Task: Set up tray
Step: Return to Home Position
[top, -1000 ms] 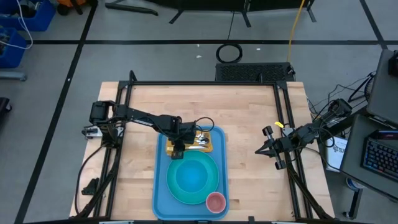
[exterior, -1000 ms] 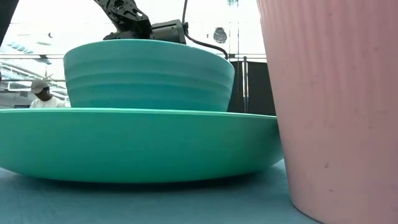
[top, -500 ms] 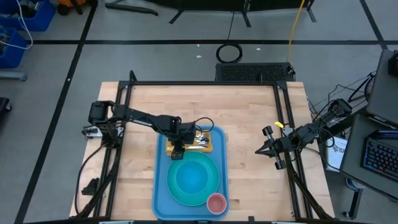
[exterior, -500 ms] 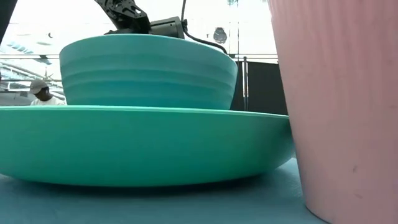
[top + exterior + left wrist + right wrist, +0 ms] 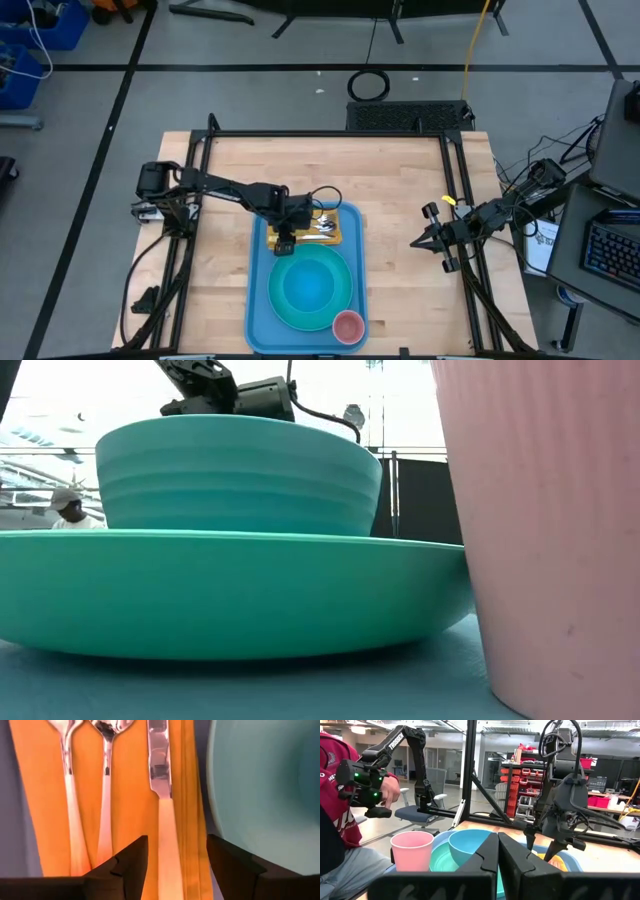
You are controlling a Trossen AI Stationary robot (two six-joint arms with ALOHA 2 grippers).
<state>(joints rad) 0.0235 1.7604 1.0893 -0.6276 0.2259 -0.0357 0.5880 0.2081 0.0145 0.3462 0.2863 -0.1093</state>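
Note:
The blue tray (image 5: 257,300) lies on the wooden table. On it rest a turquoise plate (image 5: 288,305) with a turquoise bowl (image 5: 312,283) on it, a pink cup (image 5: 347,325), and at its far end a yellow napkin (image 5: 130,795). A knife (image 5: 162,795) and two more pieces of cutlery (image 5: 67,795) lie on the napkin. My left gripper (image 5: 177,865) is open and points steeply down over the napkin, a finger on each side of the knife's handle, just above it. My right gripper (image 5: 497,850) is shut and waits near the table's right edge.
The table's black frame rails (image 5: 458,190) run along its edges. Bare wood lies left and right of the tray. A person in a red top (image 5: 340,785) sits beyond the table holding a black control arm. In the low view the cup (image 5: 550,530) and the plate (image 5: 230,595) fill the picture.
My left gripper has risen slightly above the napkin. In the low view the plate, bowl and cup have shifted a little to the right and now lie still.

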